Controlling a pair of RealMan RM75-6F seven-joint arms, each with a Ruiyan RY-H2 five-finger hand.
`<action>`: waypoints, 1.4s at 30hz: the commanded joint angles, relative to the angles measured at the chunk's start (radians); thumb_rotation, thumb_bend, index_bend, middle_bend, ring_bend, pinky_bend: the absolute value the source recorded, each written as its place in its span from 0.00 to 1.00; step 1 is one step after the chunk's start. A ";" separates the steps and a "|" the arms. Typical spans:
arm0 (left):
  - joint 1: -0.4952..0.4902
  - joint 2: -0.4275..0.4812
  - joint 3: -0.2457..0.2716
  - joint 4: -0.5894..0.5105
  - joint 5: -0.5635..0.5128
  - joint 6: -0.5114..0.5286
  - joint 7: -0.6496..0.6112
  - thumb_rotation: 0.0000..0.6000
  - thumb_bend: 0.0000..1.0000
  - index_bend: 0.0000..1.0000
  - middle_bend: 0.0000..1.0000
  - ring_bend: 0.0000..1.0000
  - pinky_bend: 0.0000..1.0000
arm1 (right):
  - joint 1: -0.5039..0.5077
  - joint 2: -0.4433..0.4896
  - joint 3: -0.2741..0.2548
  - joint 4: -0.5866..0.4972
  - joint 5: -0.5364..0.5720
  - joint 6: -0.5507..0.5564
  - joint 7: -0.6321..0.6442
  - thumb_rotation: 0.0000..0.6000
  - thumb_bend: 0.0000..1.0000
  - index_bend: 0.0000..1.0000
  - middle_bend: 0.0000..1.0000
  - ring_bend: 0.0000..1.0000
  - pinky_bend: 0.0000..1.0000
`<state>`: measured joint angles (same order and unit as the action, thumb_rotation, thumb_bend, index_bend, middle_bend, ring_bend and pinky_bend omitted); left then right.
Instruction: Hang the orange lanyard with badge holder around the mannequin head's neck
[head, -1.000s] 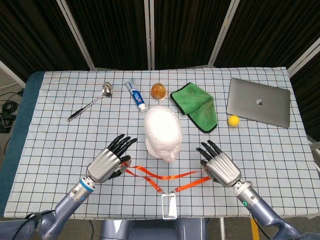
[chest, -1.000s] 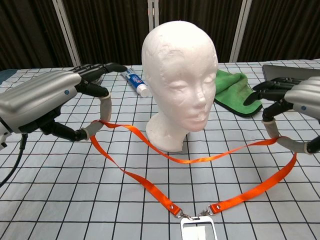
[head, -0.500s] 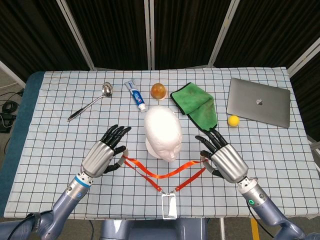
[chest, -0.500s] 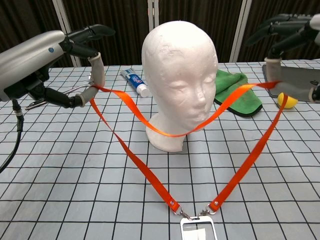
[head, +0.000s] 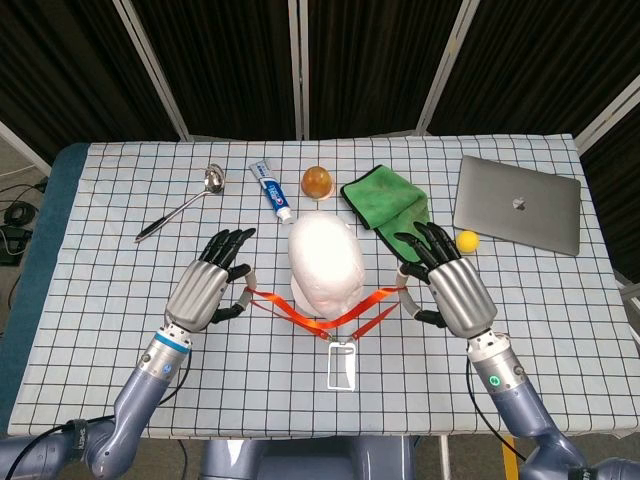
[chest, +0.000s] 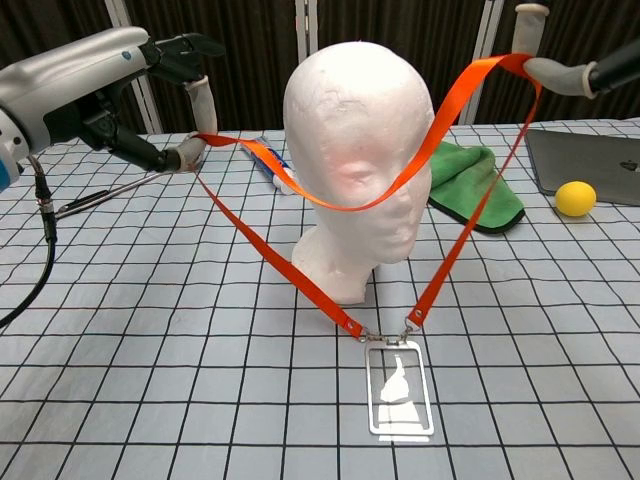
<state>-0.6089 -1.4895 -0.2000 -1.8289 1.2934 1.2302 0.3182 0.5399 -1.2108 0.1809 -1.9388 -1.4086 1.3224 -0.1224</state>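
A white foam mannequin head (head: 325, 262) (chest: 352, 120) stands upright mid-table, facing me. The orange lanyard (head: 322, 321) (chest: 285, 258) is stretched into a wide loop between my two hands. My left hand (head: 207, 286) (chest: 95, 85) pinches the strap left of the head. My right hand (head: 452, 287) (chest: 556, 68) pinches it right of the head, mostly out of the chest view. The loop's far strand crosses the face at nose height. The clear badge holder (head: 340, 368) (chest: 399, 392) hangs from the strap's low point in front of the neck.
Behind the head lie a metal spoon (head: 180, 205), a toothpaste tube (head: 270, 190), an amber ball (head: 317, 182) and a green cloth (head: 390, 208). A closed laptop (head: 518, 203) and a yellow ball (head: 467, 240) sit at the back right, near my right hand.
Both hands have risen and moved away from me, lifting the loop from table level to face height. The badge holder has been drawn toward the head's base.
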 joint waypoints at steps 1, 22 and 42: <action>-0.020 0.018 -0.046 -0.070 -0.080 -0.021 0.067 1.00 0.48 0.70 0.00 0.00 0.00 | 0.023 0.003 0.052 -0.052 0.070 -0.033 -0.006 1.00 0.41 0.72 0.16 0.00 0.00; -0.100 0.095 -0.198 -0.192 -0.375 0.009 0.225 1.00 0.48 0.71 0.00 0.00 0.00 | 0.105 0.039 0.263 -0.127 0.359 -0.086 0.053 1.00 0.41 0.72 0.18 0.00 0.00; -0.201 0.048 -0.289 -0.085 -0.615 0.047 0.268 1.00 0.48 0.71 0.00 0.00 0.00 | 0.291 0.046 0.372 -0.021 0.805 -0.164 -0.102 1.00 0.41 0.72 0.18 0.00 0.00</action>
<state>-0.8024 -1.4389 -0.4850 -1.9226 0.6872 1.2748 0.5801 0.8048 -1.1557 0.5592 -1.9815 -0.6306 1.1556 -0.1924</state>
